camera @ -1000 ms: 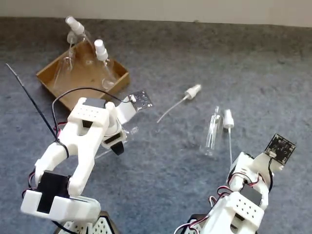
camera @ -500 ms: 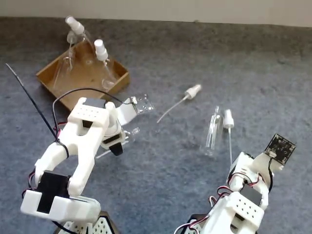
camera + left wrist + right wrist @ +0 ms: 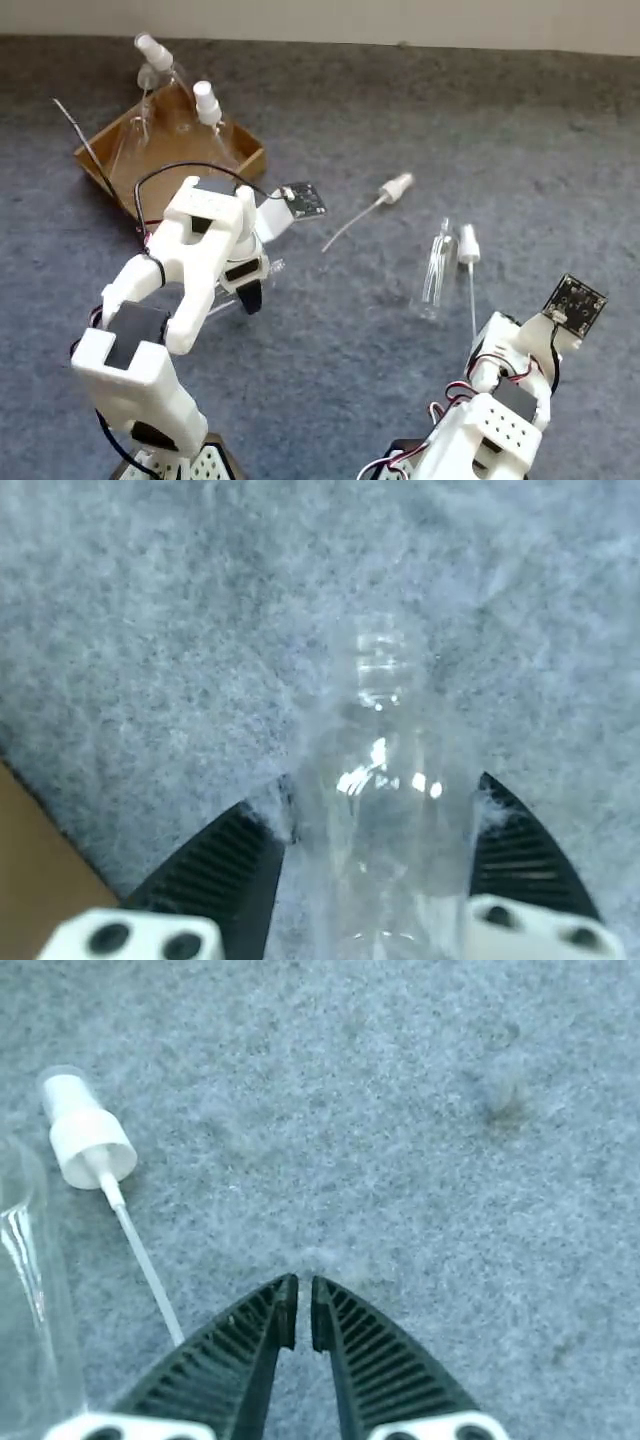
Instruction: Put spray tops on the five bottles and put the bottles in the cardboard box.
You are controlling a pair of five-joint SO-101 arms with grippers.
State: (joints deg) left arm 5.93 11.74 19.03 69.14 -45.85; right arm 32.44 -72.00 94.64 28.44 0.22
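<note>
Two loose spray tops (image 3: 396,187), two uncapped bottles (image 3: 435,265), one in left claw (image 3: 378,800).

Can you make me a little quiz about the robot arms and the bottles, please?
1. True or false: the right gripper holds something.
2. How many spray tops lie loose on the carpet?
3. What is between the left gripper's fingers? A) clear bottle B) spoon C) apple
Key: 1 false, it is shut and empty. 2 two. 3 A.
</note>
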